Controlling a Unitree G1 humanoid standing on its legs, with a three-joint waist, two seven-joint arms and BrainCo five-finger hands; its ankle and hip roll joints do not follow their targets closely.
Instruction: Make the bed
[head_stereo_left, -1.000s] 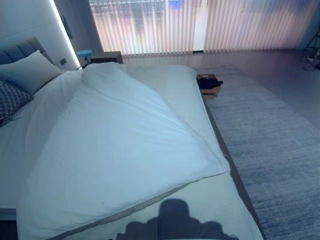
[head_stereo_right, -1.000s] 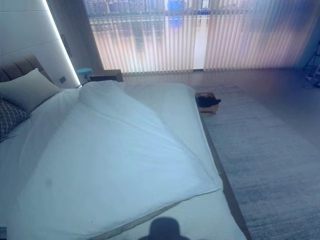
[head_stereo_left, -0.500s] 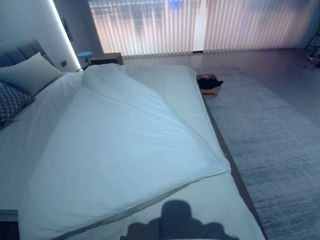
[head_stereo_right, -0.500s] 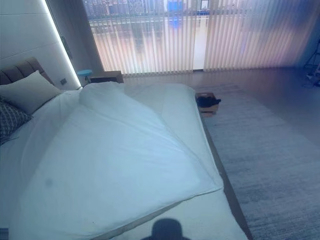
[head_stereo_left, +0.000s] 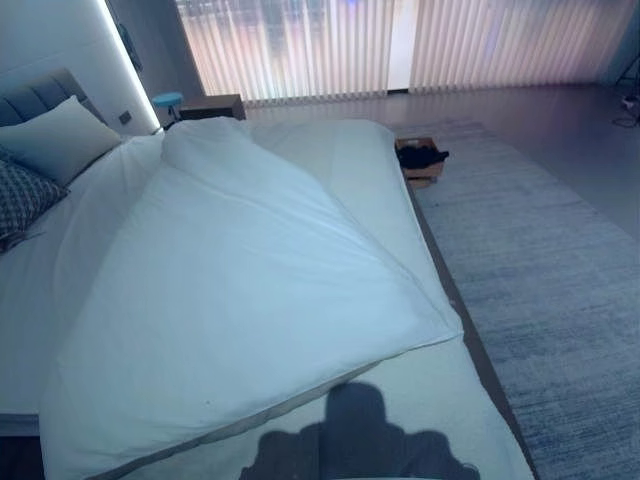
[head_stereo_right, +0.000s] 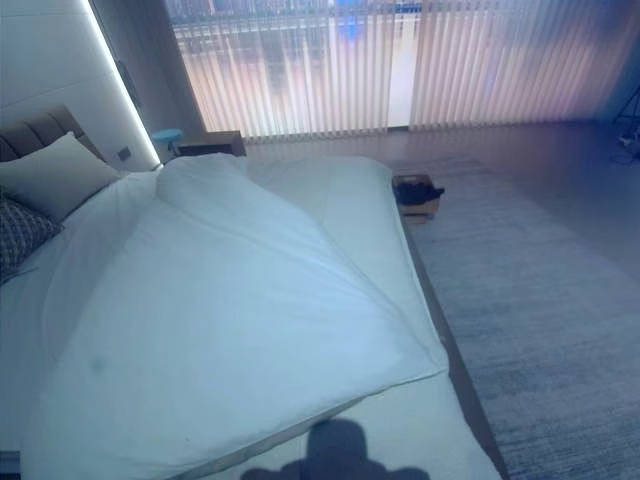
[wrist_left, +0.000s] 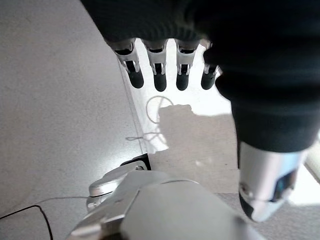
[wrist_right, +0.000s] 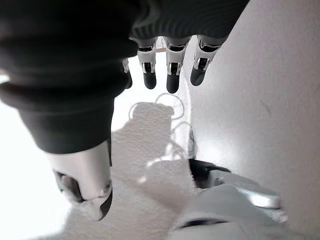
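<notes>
One wide bed (head_stereo_left: 440, 420) is lying before you, its white duvet (head_stereo_left: 240, 290) spreading askew with a corner reaching toward 4 o'clock. Two pillows, a plain pillow (head_stereo_left: 52, 140) and a patterned pillow (head_stereo_left: 20, 198), are sitting at 10 o'clock. Your left hand (wrist_left: 165, 70) and right hand (wrist_right: 170, 62) are hanging released, fingers straight, grasping nothing.

Left hand (wrist_left: 165, 60) and right hand (wrist_right: 165, 55) hang with fingers apparently straight, holding nothing.
</notes>
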